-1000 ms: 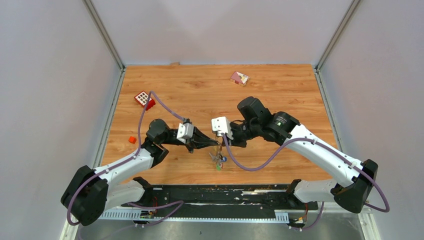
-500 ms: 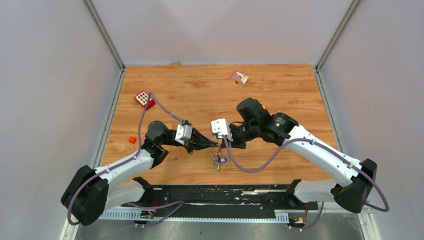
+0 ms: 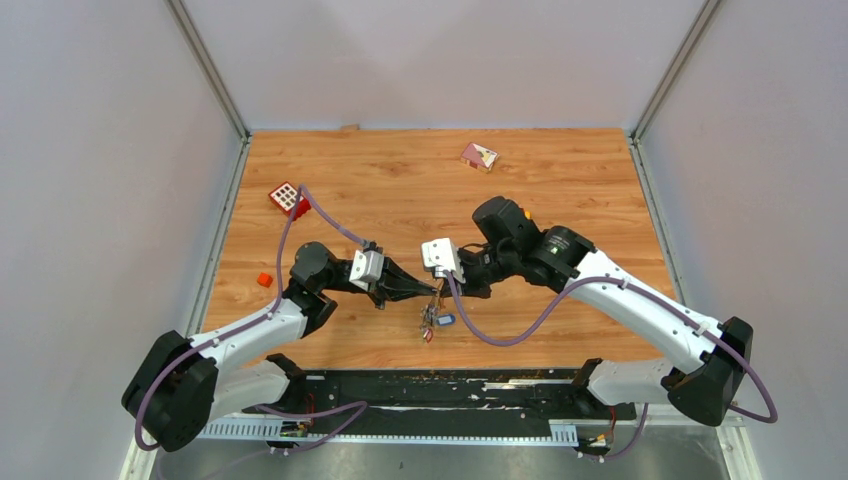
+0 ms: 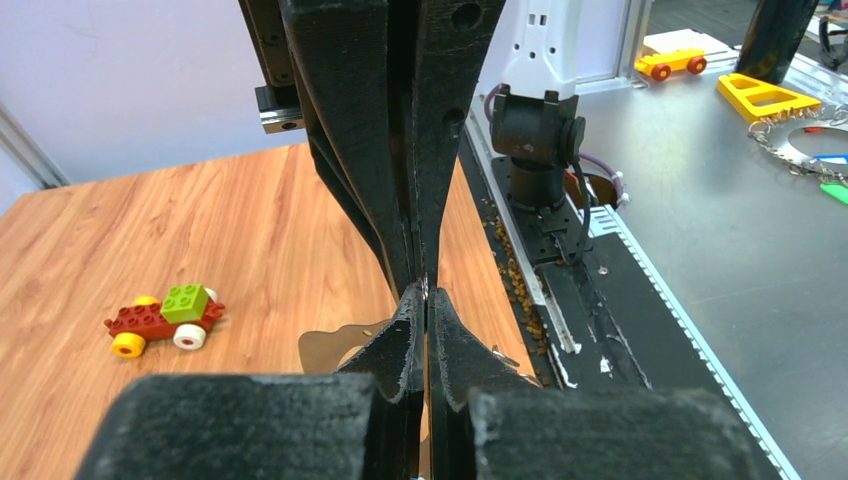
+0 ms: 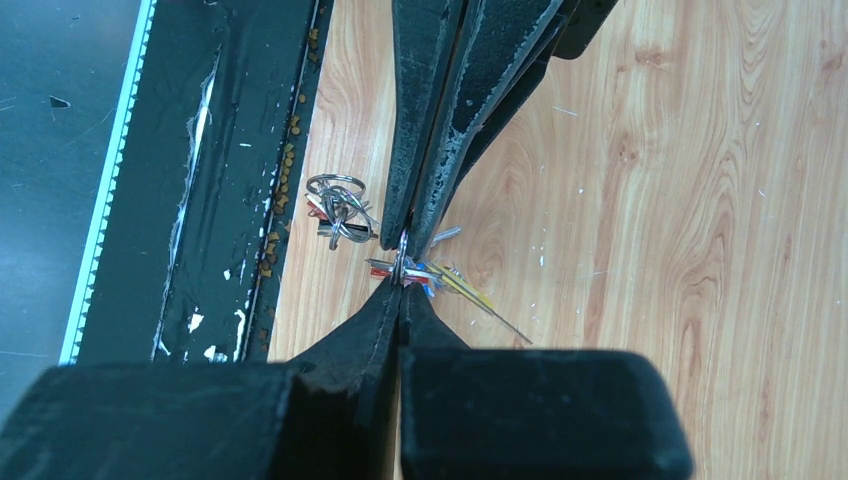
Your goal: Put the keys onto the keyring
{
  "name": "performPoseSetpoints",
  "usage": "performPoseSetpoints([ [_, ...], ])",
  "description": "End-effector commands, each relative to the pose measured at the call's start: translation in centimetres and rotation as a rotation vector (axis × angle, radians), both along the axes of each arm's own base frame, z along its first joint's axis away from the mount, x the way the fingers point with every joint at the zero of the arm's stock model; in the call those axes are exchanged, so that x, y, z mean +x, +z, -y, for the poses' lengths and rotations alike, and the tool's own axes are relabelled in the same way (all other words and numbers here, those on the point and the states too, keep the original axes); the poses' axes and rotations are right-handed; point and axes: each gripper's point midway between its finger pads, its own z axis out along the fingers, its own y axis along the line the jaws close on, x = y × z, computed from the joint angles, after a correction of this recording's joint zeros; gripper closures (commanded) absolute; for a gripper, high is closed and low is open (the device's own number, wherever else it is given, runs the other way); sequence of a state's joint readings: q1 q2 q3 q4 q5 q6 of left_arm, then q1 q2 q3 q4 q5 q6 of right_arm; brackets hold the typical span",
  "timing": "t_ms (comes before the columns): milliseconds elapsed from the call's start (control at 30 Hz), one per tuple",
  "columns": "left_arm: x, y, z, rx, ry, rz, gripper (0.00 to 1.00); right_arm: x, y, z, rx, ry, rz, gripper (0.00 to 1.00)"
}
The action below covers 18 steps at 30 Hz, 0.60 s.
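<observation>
Both closed, tips meeting: left hand [image 4: 425, 300], right hand [image 5: 402, 285] pinching keys [image 5: 430, 275]; table [image 3: 560, 180] front edge near.

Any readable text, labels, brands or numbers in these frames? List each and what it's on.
None readable in any view.
Red block: white squares only, no characters visible.
Pink packet: printed pattern, too small to read.
Keys: coloured heads, any stamping too small to tell.
</observation>
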State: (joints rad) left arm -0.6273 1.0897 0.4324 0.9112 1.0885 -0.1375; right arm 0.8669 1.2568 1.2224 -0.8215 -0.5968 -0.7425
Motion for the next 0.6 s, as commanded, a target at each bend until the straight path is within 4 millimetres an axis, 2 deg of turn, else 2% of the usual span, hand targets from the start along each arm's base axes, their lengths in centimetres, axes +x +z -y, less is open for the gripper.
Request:
performPoseSetpoints([
  [0, -0.71, 2.04, -0.29, -0.058, -0.021, 0.077, 1.0, 0.47, 0.27, -0.77, 0.04, 0.021, 0.025, 1.0],
  [567, -0.89, 2.2, -0.38, -0.062, -0.024, 0.087, 1.0, 0.24, -0.04, -0.73, 0.042, 0.027, 0.02, 0.99],
])
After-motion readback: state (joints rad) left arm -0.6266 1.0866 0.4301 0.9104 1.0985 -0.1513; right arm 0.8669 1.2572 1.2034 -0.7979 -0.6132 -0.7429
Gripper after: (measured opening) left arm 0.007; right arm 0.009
